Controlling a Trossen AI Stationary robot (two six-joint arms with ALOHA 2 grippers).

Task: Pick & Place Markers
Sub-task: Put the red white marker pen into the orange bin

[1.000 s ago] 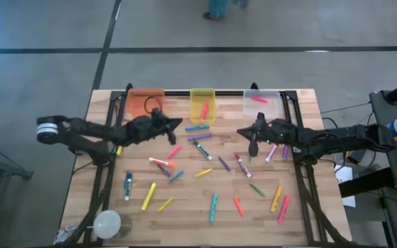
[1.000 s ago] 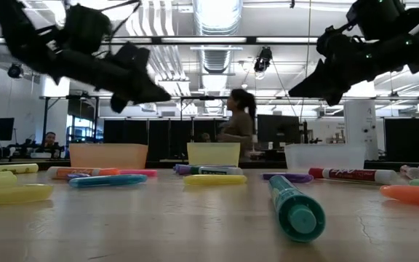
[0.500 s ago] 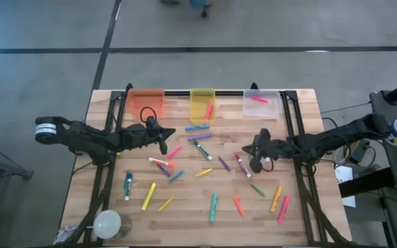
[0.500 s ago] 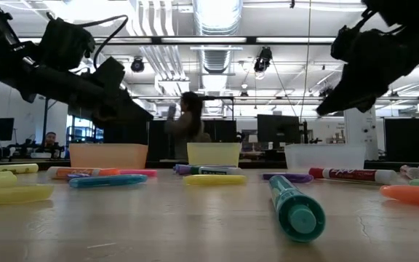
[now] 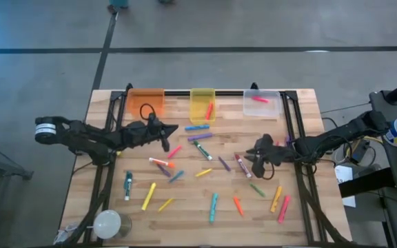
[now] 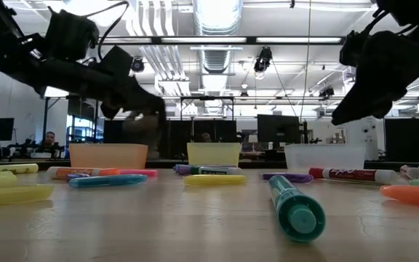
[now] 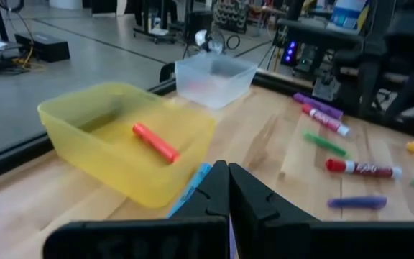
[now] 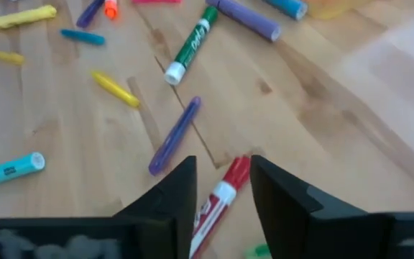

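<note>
Right claw: my right claw [image 8: 221,188] hung released, fingers parted, poised over the red marker [image 8: 220,198] without touching it.
Red marker: it lay flat on the wooden surface [image 5: 185,213], right of centre, between my open fingers as seen from the wrist.
Nearby: a purple marker [image 8: 174,134] lay just beside it; a green-and-white marker [image 8: 190,44] and a yellow one [image 8: 114,88] lay farther off.
Left claw: my left claw [image 7: 225,188] was clenched shut and empty, held above the surface near the yellow bin [image 5: 202,105].
Yellow bin: a red marker [image 7: 154,142] lay inside it.
Clear bin: a pink marker [image 5: 259,99] lay inside, at the far edge.
Orange bin: it stood [image 5: 145,102] at the far left edge.
Other markers: scattered loose across the middle and near side of the surface.
</note>
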